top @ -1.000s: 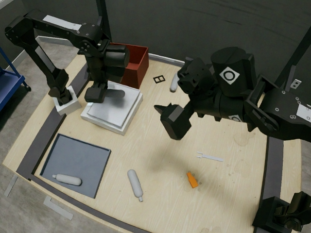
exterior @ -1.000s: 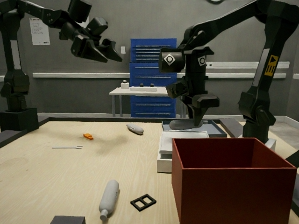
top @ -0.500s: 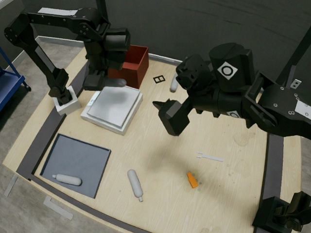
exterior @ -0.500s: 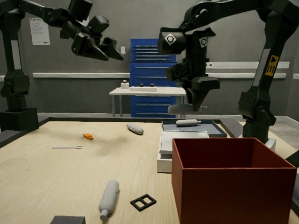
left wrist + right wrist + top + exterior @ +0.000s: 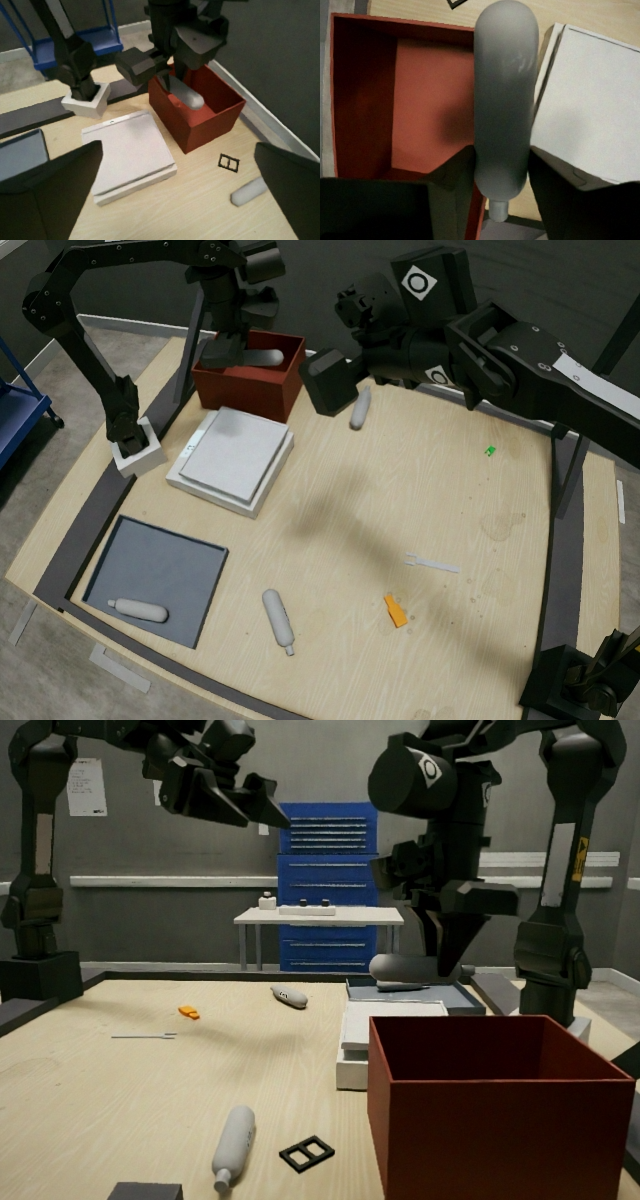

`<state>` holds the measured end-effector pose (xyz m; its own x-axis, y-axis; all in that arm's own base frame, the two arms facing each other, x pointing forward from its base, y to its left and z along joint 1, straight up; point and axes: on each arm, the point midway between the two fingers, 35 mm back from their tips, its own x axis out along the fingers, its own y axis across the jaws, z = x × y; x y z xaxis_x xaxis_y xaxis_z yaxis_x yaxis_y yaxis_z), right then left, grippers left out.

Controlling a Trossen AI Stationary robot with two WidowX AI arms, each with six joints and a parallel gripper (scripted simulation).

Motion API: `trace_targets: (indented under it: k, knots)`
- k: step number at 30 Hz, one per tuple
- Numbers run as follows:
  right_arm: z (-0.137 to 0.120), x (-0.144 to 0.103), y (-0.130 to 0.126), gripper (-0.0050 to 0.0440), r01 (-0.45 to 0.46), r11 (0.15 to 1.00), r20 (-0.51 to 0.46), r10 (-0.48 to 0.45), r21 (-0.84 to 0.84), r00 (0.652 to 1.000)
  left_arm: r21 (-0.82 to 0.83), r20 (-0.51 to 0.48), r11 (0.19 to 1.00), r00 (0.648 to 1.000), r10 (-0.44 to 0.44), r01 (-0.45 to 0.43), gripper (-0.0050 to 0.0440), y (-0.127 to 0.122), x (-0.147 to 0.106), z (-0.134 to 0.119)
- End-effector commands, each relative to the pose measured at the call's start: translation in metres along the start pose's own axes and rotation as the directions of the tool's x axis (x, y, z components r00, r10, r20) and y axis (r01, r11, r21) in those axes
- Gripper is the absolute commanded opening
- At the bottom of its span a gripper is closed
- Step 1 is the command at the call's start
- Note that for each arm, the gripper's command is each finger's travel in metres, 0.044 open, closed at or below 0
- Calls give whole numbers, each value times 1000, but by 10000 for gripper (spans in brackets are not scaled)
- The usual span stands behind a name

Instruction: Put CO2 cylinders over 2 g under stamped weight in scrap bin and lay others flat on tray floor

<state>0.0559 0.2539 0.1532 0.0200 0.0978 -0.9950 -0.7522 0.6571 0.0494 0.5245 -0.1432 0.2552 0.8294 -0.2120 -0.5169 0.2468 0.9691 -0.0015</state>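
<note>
Fingers of the right pincer (image 5: 248, 357) (image 5: 439, 968) (image 5: 167, 82) (image 5: 502, 150) were clamped on a gas cylinder (image 5: 268, 357) (image 5: 398, 968) (image 5: 186, 94) (image 5: 505, 90) near its neck; the left pincer (image 5: 328, 382) (image 5: 266, 825) (image 5: 177, 148) stood apart. From the right wrist, the cylinder appeared over the side wall of the red bin (image 5: 240, 389) (image 5: 501, 1133) (image 5: 172, 117) (image 5: 360, 100), beside the scale (image 5: 235, 451) (image 5: 351, 1071) (image 5: 132, 155) (image 5: 590, 100). Scrapping it seemed the step in hand. Good work called for bringing its whole length inside the walls, then lowering it just above the rim before letting go. Released too soon, it might have tipped off the edge.
</note>
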Motion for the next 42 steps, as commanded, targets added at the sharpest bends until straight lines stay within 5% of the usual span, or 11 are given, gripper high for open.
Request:
trace_targets:
  k: [1,7,13,20,21,27,32,42]
  knots:
    - [3,-9,43,-50,-33,999,53,32,18,998,17,15,1000,1000,-23,23,440,-15,11,26]
    - [-20,2,94,-50,-59,998,22,59,0,998,35,15,998,998,-54,54,440,-36,26,38]
    - [-33,29,76,-50,42,998,-74,-46,-47,996,39,10,997,998,-60,59,440,-41,32,39]
    - [-32,26,76,-50,34,998,-68,-38,-50,997,38,10,998,998,-59,58,440,-40,32,39]
    - [-32,26,76,24,34,998,-68,-38,-50,997,38,10,998,998,-59,58,440,-40,32,39]
    - [-32,24,78,168,27,999,-64,-30,-47,998,36,17,998,998,-58,57,440,-39,27,41]
    - [-32,24,78,189,27,999,-64,-30,-47,998,36,17,998,998,-58,57,440,-39,27,41]
    - [-27,-26,81,429,24,999,-58,-26,-46,998,36,17,998,998,-58,57,440,-39,27,41]
